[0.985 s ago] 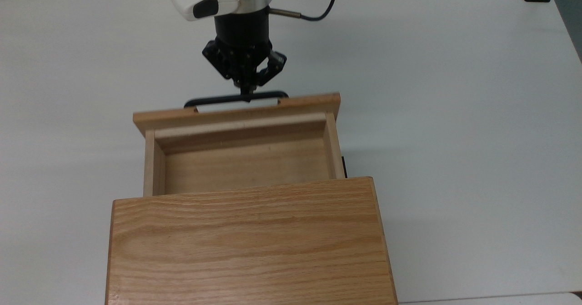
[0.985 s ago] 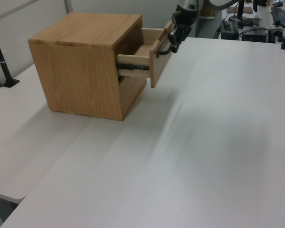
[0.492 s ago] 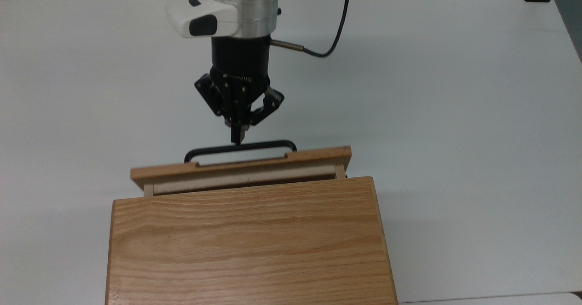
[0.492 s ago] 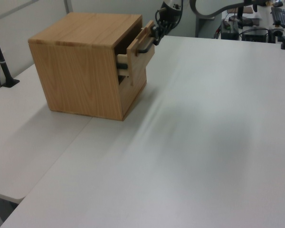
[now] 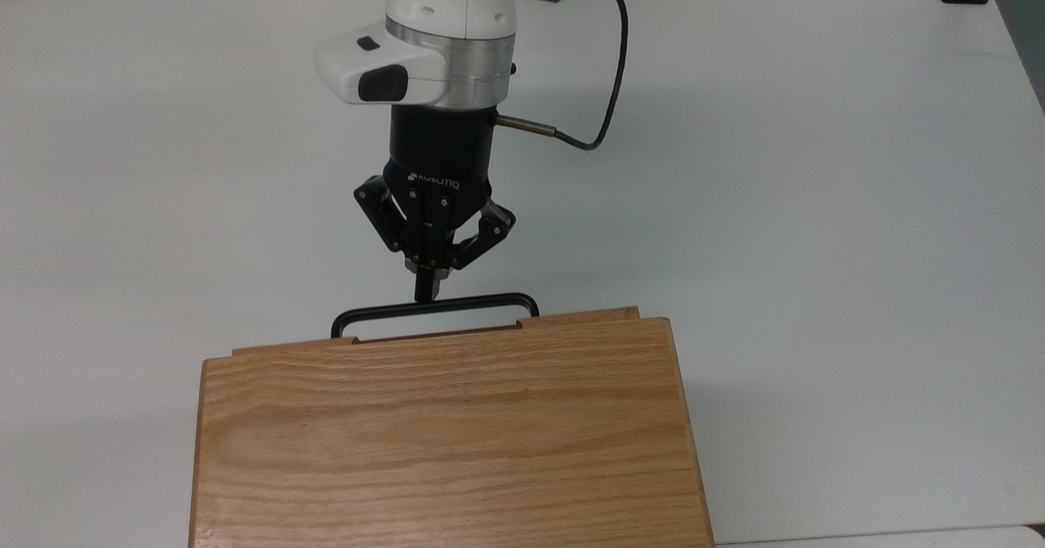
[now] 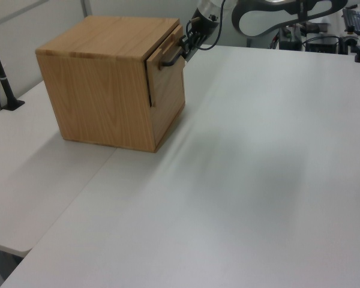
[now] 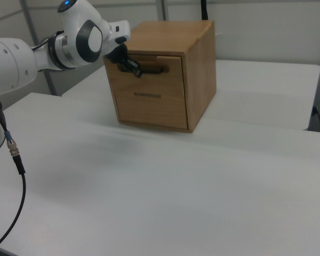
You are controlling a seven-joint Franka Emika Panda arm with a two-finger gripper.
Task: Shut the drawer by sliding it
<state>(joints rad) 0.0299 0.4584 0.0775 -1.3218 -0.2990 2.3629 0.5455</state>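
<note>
The drawer [image 5: 588,317] sits pushed into the oak cabinet [image 5: 445,442], with only a narrow strip of its front panel [image 6: 168,87] showing past the cabinet's top. Its black bar handle [image 5: 435,306] sticks out toward the arm. My gripper [image 5: 425,291] is shut, fingers pinched together with nothing between them, and the tips touch the handle's outer side near its middle. In the right view the gripper [image 7: 134,69] sits against the drawer front [image 7: 165,63] at the handle [image 7: 152,69]. In the left view the gripper [image 6: 186,46] meets the handle [image 6: 170,57].
The cabinet [image 7: 198,58] stands on a white table [image 5: 816,205]. A second drawer front [image 7: 149,104] lies below the top one. A black cable [image 5: 610,82] loops off my wrist. A black pole [image 6: 1,72] stands at the left view's left edge.
The drawer has slid from wide open into the cabinet, down to a thin strip of front panel. My shut gripper followed it, staying against the handle.
</note>
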